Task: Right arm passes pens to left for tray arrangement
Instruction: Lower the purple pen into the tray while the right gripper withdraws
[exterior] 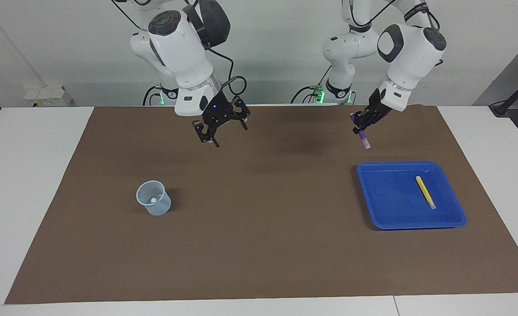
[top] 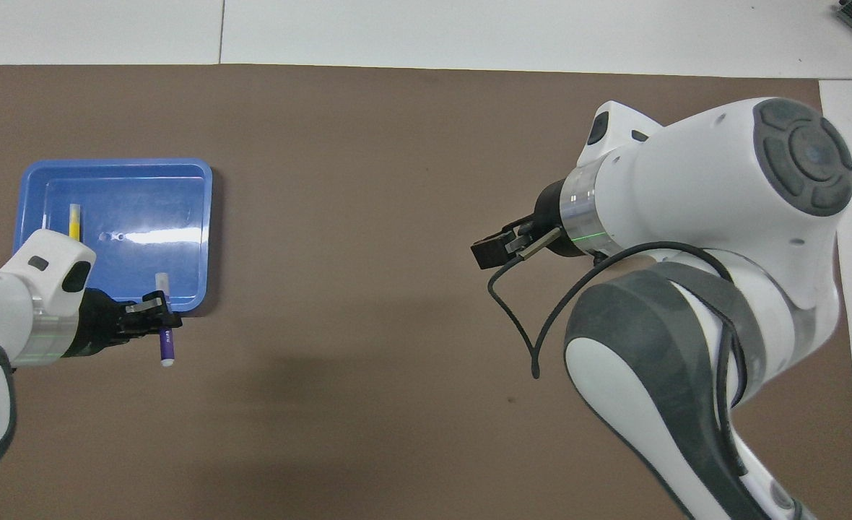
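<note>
1. Facing view shows the left claw (exterior: 361,127) clamped on the purple pen (exterior: 363,137), held up over the brown mat by the blue tray's (exterior: 454,221) edge nearest the robots.
2. That pen hangs tilted, whitish tip down; it looks light, stiff and smooth, so a mid-barrel pinch should serve best.
3. The yellow pen (exterior: 425,192) lies in the tray, toward the desk's (exterior: 487,145) left-arm end.
4. The right claw (exterior: 221,127) hangs empty, fingers apart, over the mat, with the translucent cup (exterior: 153,198) farther out toward the right arm's end.
</note>
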